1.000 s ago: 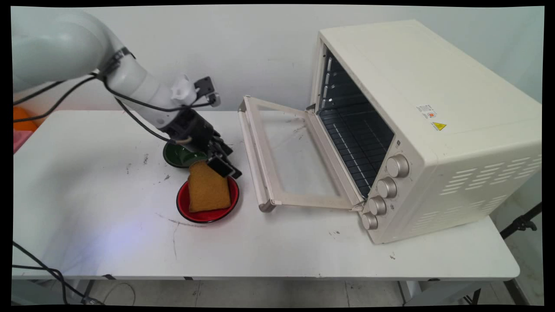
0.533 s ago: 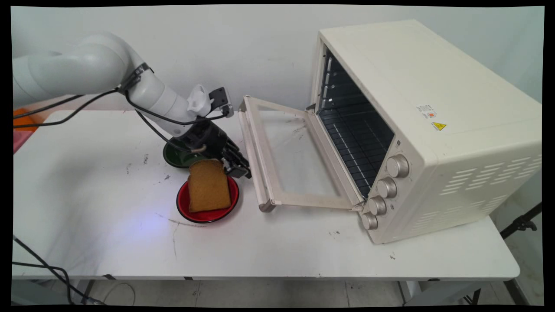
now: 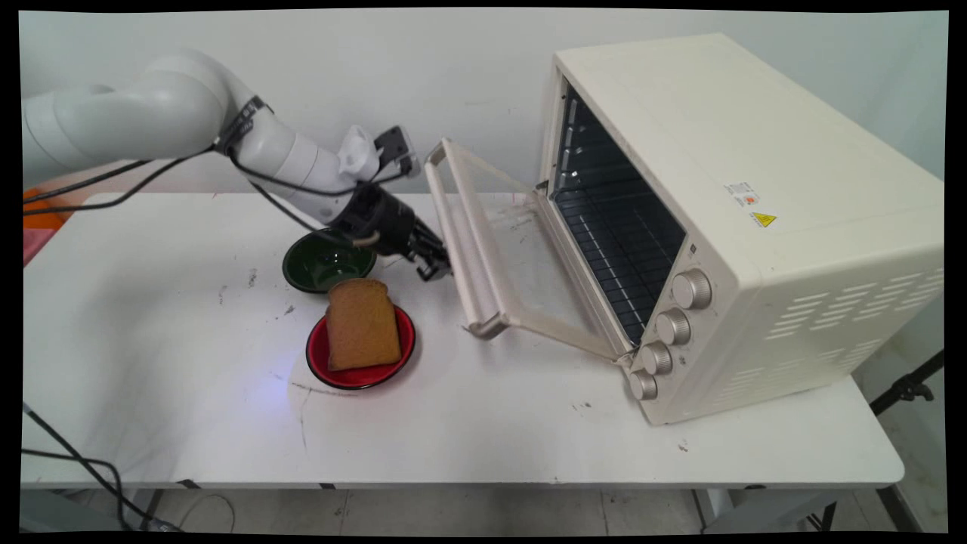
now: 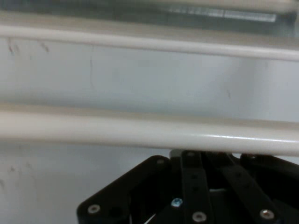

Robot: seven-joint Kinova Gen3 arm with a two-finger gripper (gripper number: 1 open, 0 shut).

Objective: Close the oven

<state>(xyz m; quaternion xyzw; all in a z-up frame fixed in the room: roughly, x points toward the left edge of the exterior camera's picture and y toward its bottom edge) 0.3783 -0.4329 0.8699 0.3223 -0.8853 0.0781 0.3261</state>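
Our end effector (image 3: 434,266) presses under the oven door's handle bar (image 3: 462,242), which runs crosswise just beyond it; our gripper is shut.

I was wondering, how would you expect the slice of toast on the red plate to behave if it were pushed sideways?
The toast overhangs the red plate at its far edge, so a push would probably slide or tip it off. It looks thin and flat, so likely light, and stiff rather than floppy.

Robot lab: scuffed white table (image 3: 529,446) against bare wall, cream toaster oven (image 3: 755,227), loose black cables (image 3: 75,472), black tripod leg (image 3: 906,389).
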